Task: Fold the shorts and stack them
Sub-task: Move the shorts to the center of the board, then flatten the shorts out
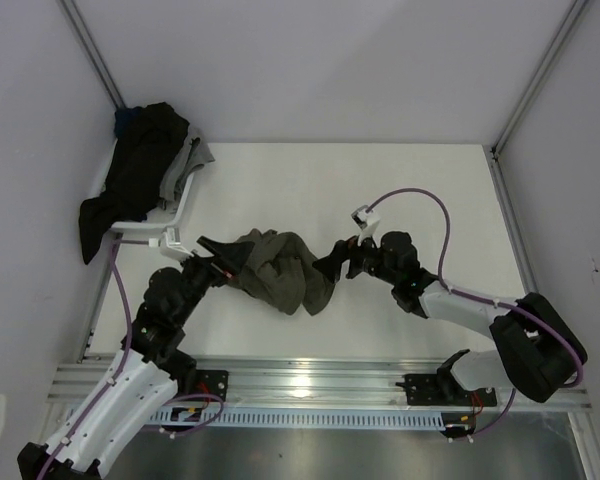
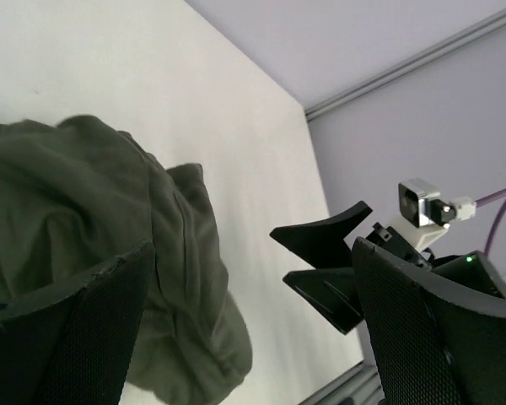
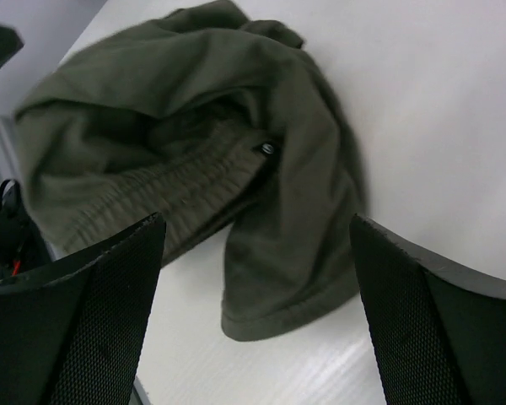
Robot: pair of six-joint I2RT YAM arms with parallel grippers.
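Observation:
The olive-green shorts [image 1: 280,270] lie crumpled in the middle of the table. My left gripper [image 1: 220,255] is open at their left edge, and the cloth [image 2: 93,236] reaches past its left finger [image 2: 59,337]. My right gripper [image 1: 340,258] is open at their right edge, low over a leg hem [image 3: 278,312] that lies between its spread fingers [image 3: 438,321]. Neither gripper holds anything. The waistband [image 3: 177,194] faces the right wrist camera. The black shorts [image 1: 135,180] hang over the white basket at the back left.
The white basket [image 1: 180,205] stands at the table's back left corner with a grey cloth [image 1: 192,158] in it too. My right gripper also shows in the left wrist view [image 2: 329,261], close by. A metal rail [image 1: 310,375] runs along the near edge.

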